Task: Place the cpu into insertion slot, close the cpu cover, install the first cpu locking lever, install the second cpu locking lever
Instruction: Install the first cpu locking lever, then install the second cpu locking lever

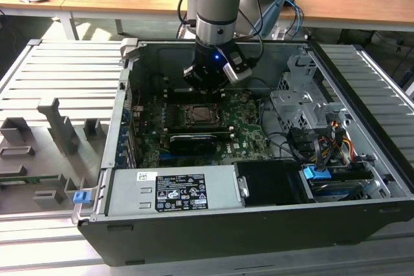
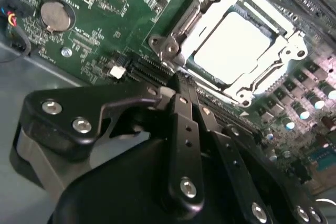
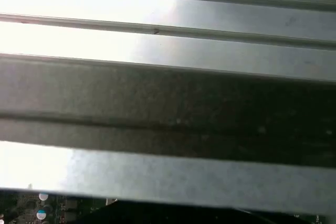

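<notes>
I'm watching the gripper [image 1: 206, 81] hanging inside the open computer case [image 1: 362, 95], at upper centre of the exterior view, just above the green motherboard [image 1: 242, 124]. In the second wrist view its black fingers [image 2: 181, 114] are lying pressed together, clenched on nothing that I can see. Past their tips, at the upper right of that frame, the cpu [image 2: 231, 45] is sitting flat in the insertion slot [image 2: 207, 74], with the cpu cover [image 2: 286, 43] lying closed around its bright top. In the exterior view the socket sits mid-frame, just below the gripper. The first wrist view is facing ribbed grey metal panels [image 3: 168, 40].
</notes>
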Action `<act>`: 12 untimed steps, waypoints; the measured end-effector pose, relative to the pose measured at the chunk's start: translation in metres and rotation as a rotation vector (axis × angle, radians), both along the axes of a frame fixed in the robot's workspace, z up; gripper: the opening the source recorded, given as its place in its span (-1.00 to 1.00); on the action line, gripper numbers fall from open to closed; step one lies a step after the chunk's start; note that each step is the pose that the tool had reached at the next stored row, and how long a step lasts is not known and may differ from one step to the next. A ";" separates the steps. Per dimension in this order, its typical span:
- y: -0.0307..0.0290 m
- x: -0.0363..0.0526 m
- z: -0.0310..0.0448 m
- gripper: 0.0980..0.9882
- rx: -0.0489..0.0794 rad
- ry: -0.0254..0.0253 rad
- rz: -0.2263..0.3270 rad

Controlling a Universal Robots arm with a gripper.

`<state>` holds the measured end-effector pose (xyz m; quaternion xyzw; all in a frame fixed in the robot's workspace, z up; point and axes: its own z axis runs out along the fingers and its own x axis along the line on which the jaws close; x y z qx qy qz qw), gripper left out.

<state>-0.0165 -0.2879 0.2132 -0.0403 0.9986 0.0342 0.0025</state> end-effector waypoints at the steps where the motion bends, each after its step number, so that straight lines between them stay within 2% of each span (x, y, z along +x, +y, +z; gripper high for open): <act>1: -0.0003 0.0000 0.0000 -0.98 0.000 0.0001 0.000; 9: -0.0043 0.0000 0.0000 -0.98 0.000 0.0000 0.000; 12: -0.0087 0.0000 0.0000 -0.98 0.000 0.0000 0.000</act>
